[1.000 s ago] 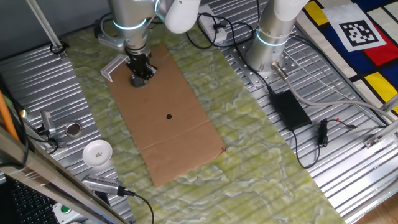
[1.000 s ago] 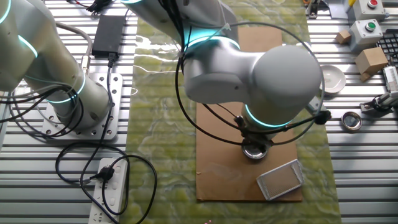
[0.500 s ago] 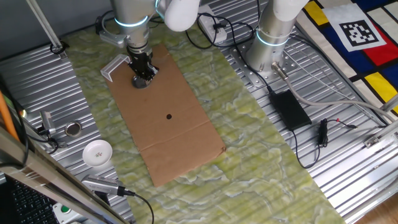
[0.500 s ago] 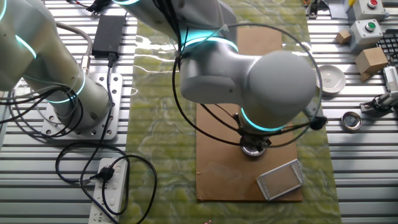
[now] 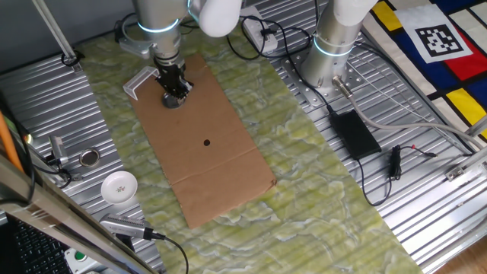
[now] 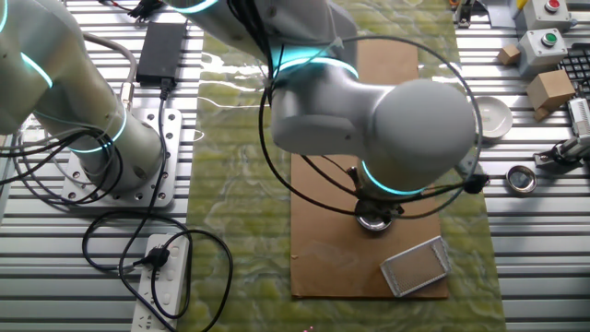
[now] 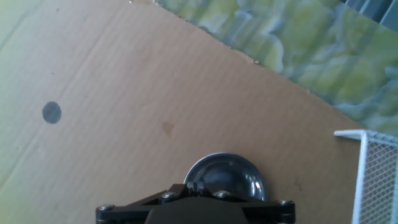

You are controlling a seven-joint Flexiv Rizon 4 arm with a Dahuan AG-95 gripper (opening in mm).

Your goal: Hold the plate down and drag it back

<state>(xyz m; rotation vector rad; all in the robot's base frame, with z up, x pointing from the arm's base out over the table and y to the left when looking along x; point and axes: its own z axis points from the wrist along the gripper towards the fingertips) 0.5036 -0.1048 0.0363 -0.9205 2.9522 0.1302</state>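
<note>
Plate (image 6: 417, 266): touched by the gripper at the cardboard sheet's (image 5: 204, 137) corner; no drag judged begun.
End effector (image 6: 375, 219): at the plate; fingers closed.
Remaining: pressing down, dragging back.

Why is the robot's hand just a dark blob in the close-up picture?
In the hand view the black gripper sits too near the lens, cut off by the bottom edge and shadowed; the shiny round metal plate mirrors light, while the brown cardboard sheet looks evenly lit.
</note>
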